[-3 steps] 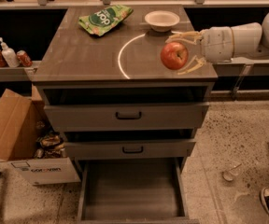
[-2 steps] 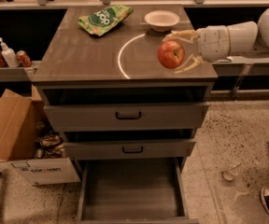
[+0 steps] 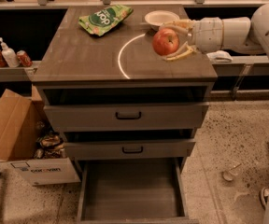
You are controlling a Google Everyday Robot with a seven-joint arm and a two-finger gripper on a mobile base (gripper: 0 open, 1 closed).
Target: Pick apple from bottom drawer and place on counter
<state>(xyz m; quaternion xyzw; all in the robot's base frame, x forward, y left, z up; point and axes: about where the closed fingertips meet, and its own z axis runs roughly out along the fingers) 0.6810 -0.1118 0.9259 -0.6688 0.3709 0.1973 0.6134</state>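
The apple is out of the drawer and sits between the two pale fingers of the gripper, one finger curving over its far side and the other under its near side. The gripper is closed around the fruit and holds it over the right part of the counter, just right of the white arc line and just near of the white bowl. The apple appears to hang slightly above the surface rather than rest on it, though the angle does not let me say for sure that there is a gap.

The arm reaches in from the right edge of the scene, roughly level with the counter top. A green snack bag lies at the far side of the counter, left of the bowl and well apart from the apple.

Below, the bottom drawer stands pulled out toward the near side, its grey floor showing nothing in it. The two handled drawers above it are pulled partly open. A cardboard box sits on the floor to the left of the cabinet.

By my reading, the pick is done and the carry is nearly done. What remains is to lower the apple onto the counter, open the fingers, and draw the gripper away.
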